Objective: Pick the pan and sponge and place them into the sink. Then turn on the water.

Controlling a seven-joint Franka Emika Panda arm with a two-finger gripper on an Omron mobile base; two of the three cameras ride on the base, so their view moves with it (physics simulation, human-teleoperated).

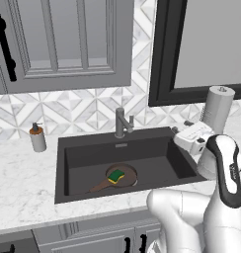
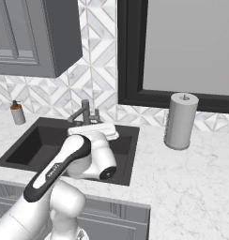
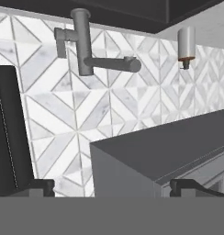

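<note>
- Left base view: the pan (image 1: pixel 123 177) lies in the sink (image 1: pixel 162 136), with the sponge (image 1: pixel 115 175) resting on it, below the faucet (image 1: pixel 121 123).
- Right base view: the arm's hand hangs over the sink's back rim, beside the faucet.
- Hand view: the gripper (image 3: pixel 111 187) faces the faucet, fingertips (image 3: pixel 40 186) spread wide, holding nothing.

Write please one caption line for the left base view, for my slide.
Pan with sponge on it lies in the sink; open gripper hovers right of the dry faucet.
</note>
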